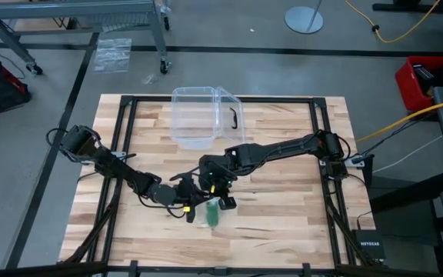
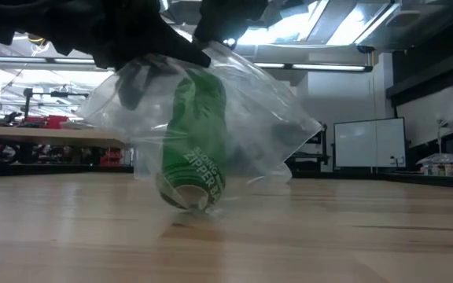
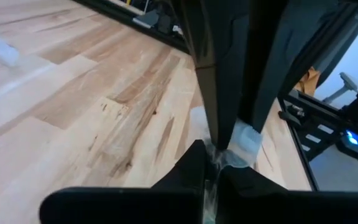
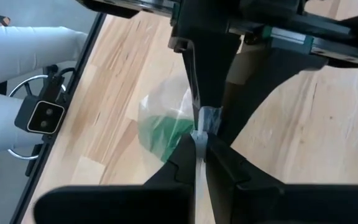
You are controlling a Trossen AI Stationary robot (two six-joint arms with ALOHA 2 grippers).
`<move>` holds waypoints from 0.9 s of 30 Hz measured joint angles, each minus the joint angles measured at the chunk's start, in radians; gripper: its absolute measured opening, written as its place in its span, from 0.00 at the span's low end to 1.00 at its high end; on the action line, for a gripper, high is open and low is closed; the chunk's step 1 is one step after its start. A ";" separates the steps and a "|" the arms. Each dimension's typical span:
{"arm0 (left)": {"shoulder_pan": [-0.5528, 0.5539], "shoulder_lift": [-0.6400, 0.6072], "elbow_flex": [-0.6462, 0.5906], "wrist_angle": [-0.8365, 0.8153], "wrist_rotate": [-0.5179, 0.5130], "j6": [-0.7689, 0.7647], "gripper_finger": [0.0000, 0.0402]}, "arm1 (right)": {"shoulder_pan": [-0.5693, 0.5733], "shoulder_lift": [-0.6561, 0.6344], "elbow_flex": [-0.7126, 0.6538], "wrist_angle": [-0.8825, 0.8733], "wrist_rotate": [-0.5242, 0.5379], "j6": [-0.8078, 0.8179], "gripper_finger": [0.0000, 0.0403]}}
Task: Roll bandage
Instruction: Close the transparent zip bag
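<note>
Low view: I see a pale wooden tabletop (image 2: pixel 352 236) and a dim workshop behind. A clear plastic zipper bag (image 2: pixel 242 118) with green print hangs centre-frame, below both grippers, left gripper (image 3: pixel 211 163) and right gripper (image 4: pixel 201 144) pinched closed on the bag's top edge.

No bandage seen; the green shape is print on the clear zipper bag (image 2: pixel 274 118). Both arms cut off at the low view's top edge. Left end effector (image 3: pixel 211 163) fingertips hide the pinched bag edge. Bag lettering only partly legible.
</note>
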 joint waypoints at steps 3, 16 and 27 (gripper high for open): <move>-0.007 0.001 0.000 0.025 -0.003 0.032 0.00 | 0.000 0.000 -0.001 -0.010 0.000 0.000 0.05; -0.058 0.001 -0.001 0.022 -0.143 0.028 0.00 | 0.000 0.000 -0.004 -0.042 0.043 0.008 0.10; -0.079 0.001 -0.001 0.028 -0.199 0.049 0.00 | 0.000 0.001 -0.007 -0.055 0.043 0.009 0.06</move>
